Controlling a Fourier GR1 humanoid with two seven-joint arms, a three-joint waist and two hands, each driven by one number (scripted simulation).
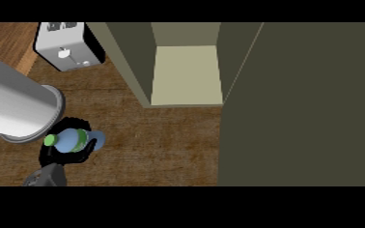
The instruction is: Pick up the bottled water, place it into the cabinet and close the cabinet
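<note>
At lower left | left hand (63, 150) clasps bottled water (73, 139), partly hidden | cabinet (187, 72) open, door cut off

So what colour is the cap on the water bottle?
Green, on the cap of the pale blue water bottle; head view shows it.

The tabletop (157, 140) is brown wood with a visible grain, matt. The toaster (68, 46) looks like brushed metal with a dull sheen. The cabinet (185, 72) has smooth, matt olive panels. The bottled water (73, 140) looks like pale blue plastic, slightly glossy.
</note>
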